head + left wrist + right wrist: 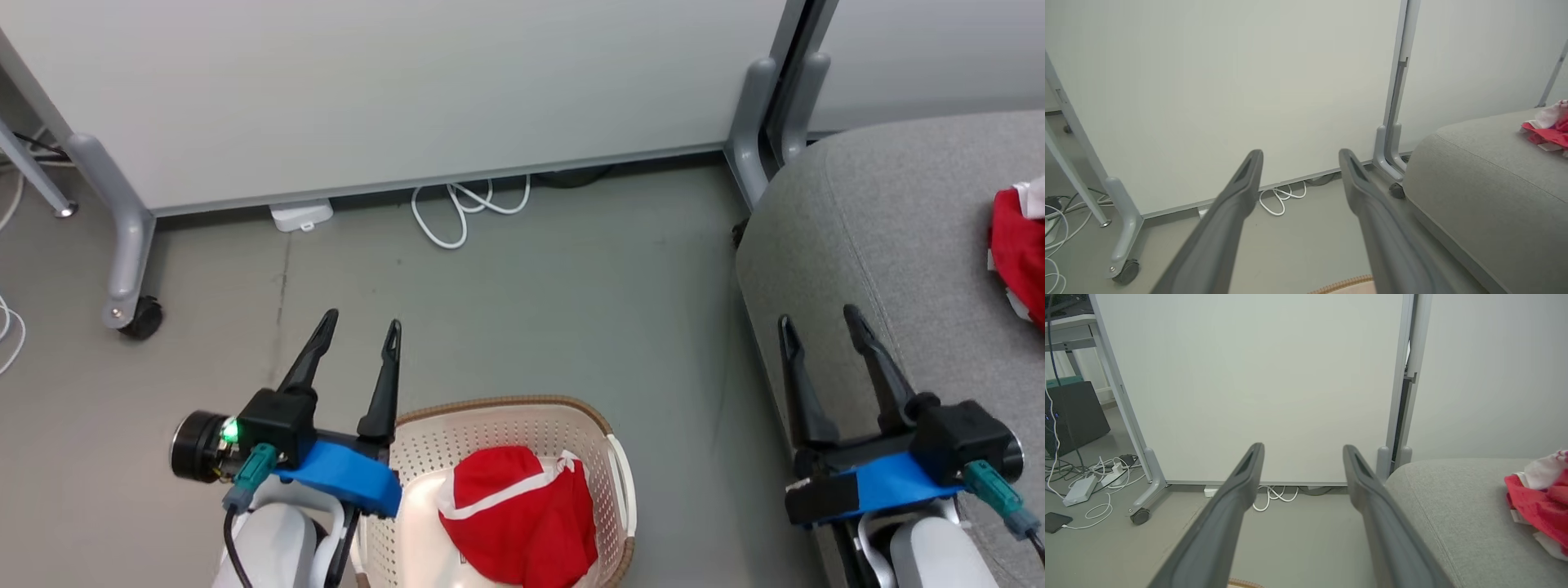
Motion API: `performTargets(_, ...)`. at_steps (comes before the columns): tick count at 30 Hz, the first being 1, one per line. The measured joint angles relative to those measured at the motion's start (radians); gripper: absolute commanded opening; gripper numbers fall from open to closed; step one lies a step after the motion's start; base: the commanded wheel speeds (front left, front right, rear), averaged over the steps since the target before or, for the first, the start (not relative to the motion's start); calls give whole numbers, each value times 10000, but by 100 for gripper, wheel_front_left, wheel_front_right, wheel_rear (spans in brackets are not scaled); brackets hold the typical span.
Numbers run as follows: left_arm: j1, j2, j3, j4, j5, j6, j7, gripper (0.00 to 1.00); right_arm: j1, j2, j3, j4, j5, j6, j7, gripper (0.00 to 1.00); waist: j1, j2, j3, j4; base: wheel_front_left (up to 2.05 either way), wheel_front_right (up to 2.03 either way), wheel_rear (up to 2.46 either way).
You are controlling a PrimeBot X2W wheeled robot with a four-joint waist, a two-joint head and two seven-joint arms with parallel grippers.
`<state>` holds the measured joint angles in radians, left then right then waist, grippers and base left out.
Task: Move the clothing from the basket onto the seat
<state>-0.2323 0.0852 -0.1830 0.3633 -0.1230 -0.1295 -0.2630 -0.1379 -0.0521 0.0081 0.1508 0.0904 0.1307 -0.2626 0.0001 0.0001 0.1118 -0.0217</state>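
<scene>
1. Two grippers are recorded, and both are empty. The left gripper [362, 320] is held just beside the left rim of the basket [498, 403]. Its two dark fingers are spread wide and point over the floor [571, 286] beyond the basket, with nothing between them.
2. The right gripper [818, 316] is held well to the right of the basket, at the near edge of the seat [857, 212]. Its fingers are likewise spread wide, and nothing is gripped.
3. The basket is stood on the floor between the two arms, nearer the left one. Its lower part is cut off by the edge of the head view.
4. A red garment [518, 523] with a white band is found crumpled inside the basket, towards its right wall. Bare cream plastic is exposed to the left of it. The garment is touched by neither gripper.
5. The seat is placed to the right of the basket, with a strip of floor between them.
6. A red and white bundle [1020, 253] is lying on the seat, far to the right of the basket, and is partly cut off by the picture edge.
7. Beyond the basket, a pale partition panel [408, 90] is stood on grey legs. A white cable [457, 216] is coiled at its foot, and a black castor [140, 317] is noted beyond the basket and to its left.
</scene>
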Motion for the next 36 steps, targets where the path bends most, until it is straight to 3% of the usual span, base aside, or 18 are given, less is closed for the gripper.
performTargets(12,-2905,974,-2853,2556,-468,-4,0,100,-1790,8,207,-537,188,0,2,100,2,0,2156,-748,0,0,0)
performTargets(28,-5954,1595,-7614,6128,-1664,-4,44,100,-3047,4,341,-1143,717,0,0,100,2,-1,5142,-1946,0,0,0)
performTargets(36,-7128,1858,-9576,7400,-2537,-4,951,100,-3617,6,435,-1590,784,0,2,100,1,-1,6720,-2432,0,0,0)
